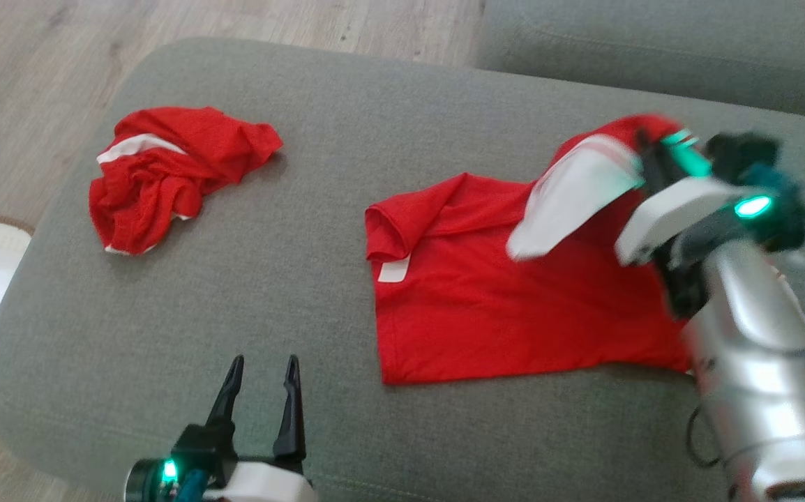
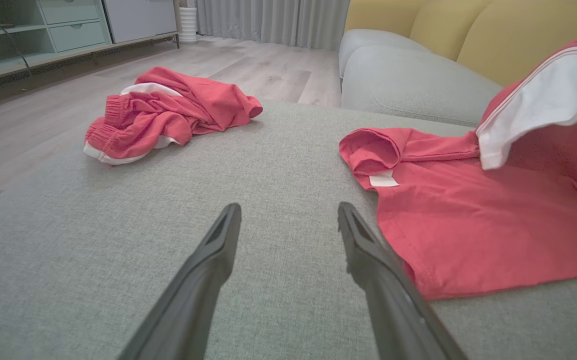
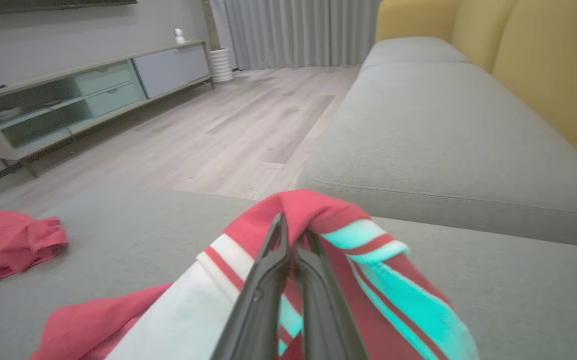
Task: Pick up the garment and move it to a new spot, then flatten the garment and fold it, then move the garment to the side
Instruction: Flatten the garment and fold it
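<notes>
Where the garment lies: red short-sleeved T-shirt with white trim [image 1: 514,314] is spread on wide grey fabric sofa seat [image 1: 305,279], right half of head view, bottom hem rolled over at its top left corner.
Lifted part: far right corner of the shirt is held up off the seat, white sleeve showing; the rest lies flat.
Right gripper [image 3: 292,235]: fingers pressed together, clamped on a red fold at the shirt's striped red-and-white edge; blurred in head view.
Left gripper [image 2: 288,215]: fingers apart, nothing between them, low over bare seat just beside the shirt's near hem; contact with seat, cannot tell.
Second cloth: crumpled red garment with white band [image 1: 172,174], far left of seat, well apart from the shirt.
Surroundings: pale wood-plank floor [image 3: 228,125], yellow sofa backrest [image 3: 543,65], low grey-green cabinet [image 3: 78,95] by the wall.
</notes>
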You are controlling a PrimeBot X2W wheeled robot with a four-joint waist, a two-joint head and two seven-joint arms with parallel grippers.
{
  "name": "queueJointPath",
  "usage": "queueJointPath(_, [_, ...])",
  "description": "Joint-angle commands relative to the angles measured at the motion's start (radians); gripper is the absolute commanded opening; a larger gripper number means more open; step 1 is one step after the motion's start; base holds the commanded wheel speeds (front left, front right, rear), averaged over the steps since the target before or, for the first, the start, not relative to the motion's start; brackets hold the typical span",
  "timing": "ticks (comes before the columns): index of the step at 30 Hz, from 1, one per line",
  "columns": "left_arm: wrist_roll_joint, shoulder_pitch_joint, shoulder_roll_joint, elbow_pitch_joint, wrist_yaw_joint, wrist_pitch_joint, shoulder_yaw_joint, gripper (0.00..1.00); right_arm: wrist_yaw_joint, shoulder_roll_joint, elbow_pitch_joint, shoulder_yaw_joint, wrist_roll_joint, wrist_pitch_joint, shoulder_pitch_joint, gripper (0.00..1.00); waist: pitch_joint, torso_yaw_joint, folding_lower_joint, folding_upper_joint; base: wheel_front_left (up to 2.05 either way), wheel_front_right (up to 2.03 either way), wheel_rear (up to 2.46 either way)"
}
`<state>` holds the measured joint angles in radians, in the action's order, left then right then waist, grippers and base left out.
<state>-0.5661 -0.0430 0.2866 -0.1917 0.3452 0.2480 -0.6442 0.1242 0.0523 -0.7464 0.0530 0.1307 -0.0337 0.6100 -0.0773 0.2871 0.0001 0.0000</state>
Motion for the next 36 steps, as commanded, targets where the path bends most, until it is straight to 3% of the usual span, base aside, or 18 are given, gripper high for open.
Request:
queueJointPath(1, [0.007, -0.063, -0.001, 0.023, -0.007, 0.012, 0.03, 1.0, 0.007, 0.008, -0.008, -0.051, -0.053, -0.001, 0.09, 0.0, -0.017, 0.013, -0.0001, 0.0, 0.0, 0.0, 0.0])
queueJointPath(10, [0.018, -0.095, -0.021, 0.006, -0.024, 0.013, 0.028, 1.0, 0.007, 0.029, -0.174, -0.352, -0.244, -0.043, 0.235, 0.0, -0.06, 0.039, -0.0001, 0.0, 0.0, 0.0, 0.0])
queueJointPath(11, [0.02, -0.098, -0.023, 0.004, -0.026, 0.013, 0.029, 1.0, 0.007, 0.033, -0.184, -0.388, -0.27, -0.058, 0.244, 0.31, -0.063, 0.041, -0.0001, 0.0, 0.0, 0.0, 0.0])
queueJointPath(12, [0.021, -0.1, -0.025, 0.002, -0.028, 0.013, 0.03, 1.0, 0.007, 0.036, -0.191, -0.423, -0.296, -0.076, 0.254, 0.88, -0.067, 0.041, -0.0001, 0.0, 0.0, 0.0, 0.0])
queueJointPath(13, [0.024, -0.104, -0.027, -0.002, -0.03, 0.013, 0.035, 1.0, 0.007, 0.036, -0.201, -0.487, -0.346, -0.108, 0.272, 1.0, -0.072, 0.038, -0.0001, 0.0, 0.0, 0.0, 0.0])
queueJointPath(19, [0.034, -0.107, -0.031, -0.007, -0.032, 0.013, 0.05, 1.0, 0.007, 0.021, -0.238, -0.579, -0.452, -0.159, 0.317, 1.0, -0.069, 0.002, -0.0001, 0.0, 0.0, 0.0, 0.0])
queueJointPath(25, [0.045, -0.111, -0.03, -0.007, -0.04, 0.014, 0.067, 1.0, 0.007, 0.01, -0.278, -0.533, -0.474, -0.206, 0.324, 1.0, -0.04, -0.059, -0.0001, 0.0, 0.0, 0.0, 0.0])
queueJointPath(31, [0.045, -0.115, -0.033, -0.023, -0.053, 0.014, 0.092, 1.0, 0.007, 0.0, -0.273, -0.435, -0.391, -0.227, 0.263, 1.0, 0.013, -0.131, -0.0001, 0.0, 0.0, 0.0, 0.0])
queueJointPath(36, [0.03, -0.094, -0.035, -0.051, -0.068, 0.014, 0.126, 1.0, 0.007, -0.002, -0.176, -0.266, -0.205, -0.228, 0.125, 1.0, 0.067, -0.177, -0.0001, 0.0, 0.0, 0.0, 0.0])
